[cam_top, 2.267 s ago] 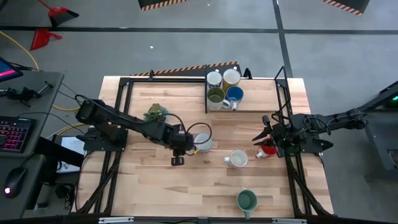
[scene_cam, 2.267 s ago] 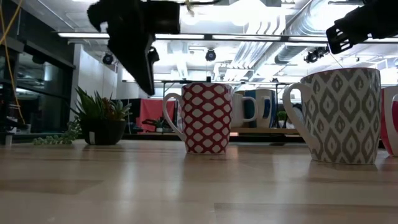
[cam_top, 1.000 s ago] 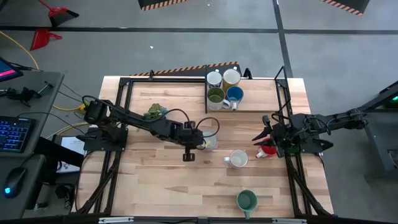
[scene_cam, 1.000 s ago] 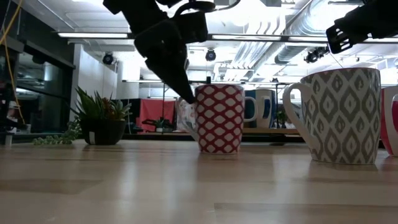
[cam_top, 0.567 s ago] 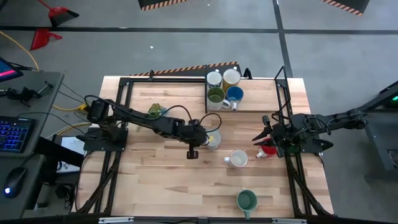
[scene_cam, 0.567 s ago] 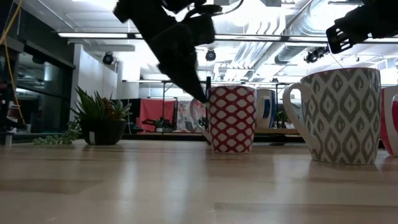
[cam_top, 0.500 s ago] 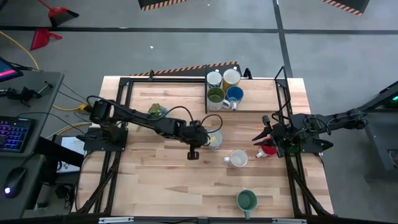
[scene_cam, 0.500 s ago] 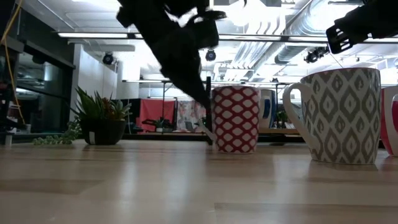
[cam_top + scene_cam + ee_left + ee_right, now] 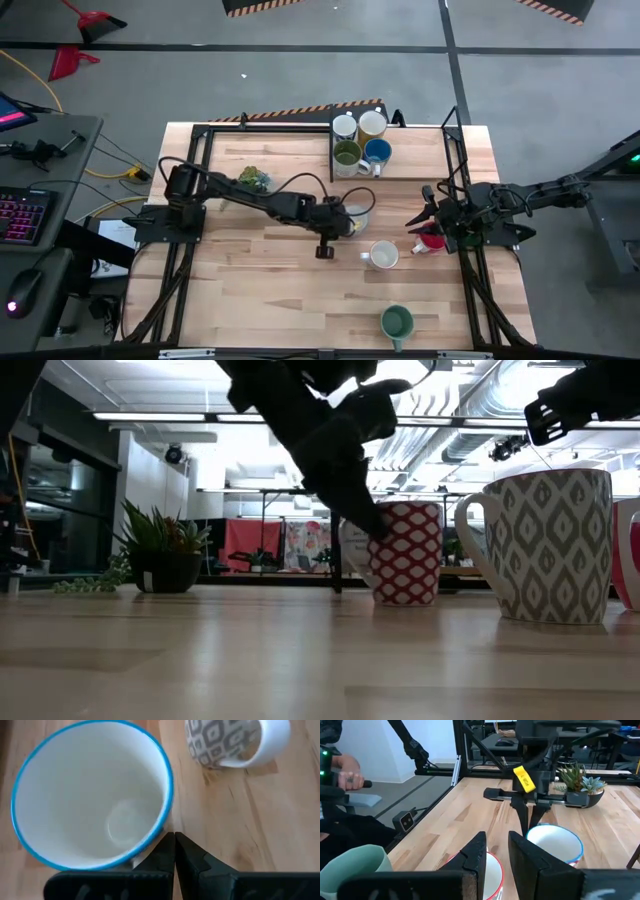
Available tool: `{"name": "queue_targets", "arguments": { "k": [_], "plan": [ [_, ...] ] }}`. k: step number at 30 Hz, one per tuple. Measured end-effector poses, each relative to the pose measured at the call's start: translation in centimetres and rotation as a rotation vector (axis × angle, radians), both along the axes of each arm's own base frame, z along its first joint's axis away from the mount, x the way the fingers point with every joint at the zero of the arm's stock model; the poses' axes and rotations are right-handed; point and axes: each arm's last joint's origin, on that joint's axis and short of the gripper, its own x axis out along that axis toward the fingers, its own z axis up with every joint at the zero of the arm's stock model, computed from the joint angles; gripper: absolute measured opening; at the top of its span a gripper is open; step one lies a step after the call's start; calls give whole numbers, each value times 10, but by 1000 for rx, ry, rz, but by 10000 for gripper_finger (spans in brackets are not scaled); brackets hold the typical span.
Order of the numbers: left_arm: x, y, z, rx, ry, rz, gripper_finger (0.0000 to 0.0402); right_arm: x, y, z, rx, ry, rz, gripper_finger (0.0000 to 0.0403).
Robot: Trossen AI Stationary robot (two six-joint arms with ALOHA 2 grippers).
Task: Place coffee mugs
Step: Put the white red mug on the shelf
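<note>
From above, the table is lit evenly and softly, and the arms throw only faint shadows on the wood. At table-top height the bright ceiling lights burn out to white, so the left arm reads as a near-black silhouette — the nearest boards are soft and out of focus. The left wrist view is blurred throughout — the blue-rimmed mug looks pale and washed.

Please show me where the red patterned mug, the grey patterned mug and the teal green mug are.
red patterned mug (image 9: pixel 408 555): low view, on its side wall.
grey patterned mug (image 9: pixel 556 545): low view, on its side wall.
teal green mug (image 9: pixel 397 322): high view, on its open inside.
</note>
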Motion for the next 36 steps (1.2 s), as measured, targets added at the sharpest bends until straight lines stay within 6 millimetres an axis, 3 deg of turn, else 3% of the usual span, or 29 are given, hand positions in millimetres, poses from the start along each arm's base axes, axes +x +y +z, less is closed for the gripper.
{"name": "queue_targets", "arguments": {
  "k": [8, 14, 36],
  "plan": [
    [-2, 6, -3, -17, 87, -1, 0, 0, 0, 0, 1, 1, 5, 64],
    [-8, -1, -7, -33, 156, -1, 0, 0, 0, 0, 0, 3, 6, 64],
    [-2, 4, -12, 22, 118, 55, 0, 0, 0, -1, 0, 7, 7, 64]
  ]
}}
